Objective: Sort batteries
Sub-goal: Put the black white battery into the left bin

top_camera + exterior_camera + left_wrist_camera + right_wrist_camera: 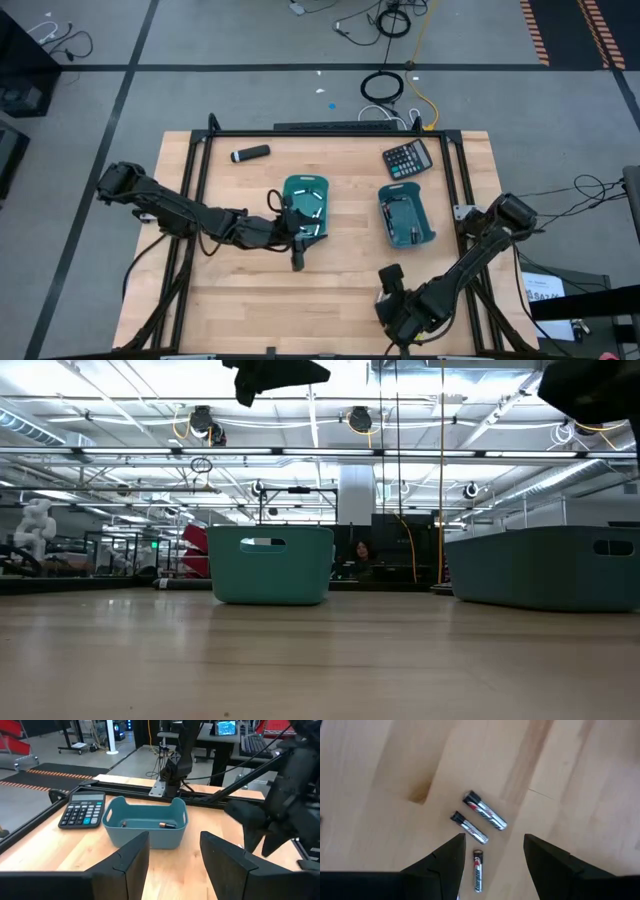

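Note:
Three small silver-and-black batteries lie flat on the wood in the right wrist view: one (pixel 485 817), a second (pixel 469 827) beside it, and a third (pixel 477 876) closer in. My right gripper (pixel 495 842) hangs open above them, pointing down, near the table's near edge (pixel 392 288). My left gripper (pixel 172 842) is open and empty, beside the left teal bin (pixel 305 205) at mid-table (pixel 300 240), and points toward the right teal bin (pixel 146 822). That bin holds a few batteries (pixel 167 825). More pale cells (pixel 312 207) lie in the left bin.
A dark calculator (pixel 408 158) sits at the far right of the table, next to the right bin (pixel 405 215). A black cylinder with a white tip (pixel 250 153) lies at the far left. The low view shows both bins (pixel 270 565) (pixel 545 565) standing on bare wood.

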Robot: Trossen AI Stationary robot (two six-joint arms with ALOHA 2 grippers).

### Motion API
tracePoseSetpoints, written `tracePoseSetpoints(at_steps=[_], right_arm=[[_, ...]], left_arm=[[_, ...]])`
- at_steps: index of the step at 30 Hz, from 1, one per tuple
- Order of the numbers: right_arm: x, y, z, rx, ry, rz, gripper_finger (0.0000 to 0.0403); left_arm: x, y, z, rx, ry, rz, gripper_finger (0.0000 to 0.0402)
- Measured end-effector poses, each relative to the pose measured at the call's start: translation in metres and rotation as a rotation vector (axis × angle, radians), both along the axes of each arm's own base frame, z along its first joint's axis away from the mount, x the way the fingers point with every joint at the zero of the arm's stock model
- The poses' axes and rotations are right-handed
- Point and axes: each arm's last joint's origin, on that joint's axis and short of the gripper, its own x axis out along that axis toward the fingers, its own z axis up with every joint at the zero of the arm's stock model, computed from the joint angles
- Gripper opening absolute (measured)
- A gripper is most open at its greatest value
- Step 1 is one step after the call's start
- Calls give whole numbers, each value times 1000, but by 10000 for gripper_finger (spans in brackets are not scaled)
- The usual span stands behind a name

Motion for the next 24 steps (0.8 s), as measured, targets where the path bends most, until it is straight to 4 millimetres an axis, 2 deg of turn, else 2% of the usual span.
tracePoseSetpoints(at_steps=[6,14,24], right_arm=[[1,4,-6,14,38,85,196],[9,1,-5,16,17,131,229],[33,-20,-12,35,50,169,205]], left_arm=[[0,-4,2,-17,-22,-9,186],[-4,-16,2,-44,-30,-42,186],[-10,-32,2,-68,-32,-83,186]])
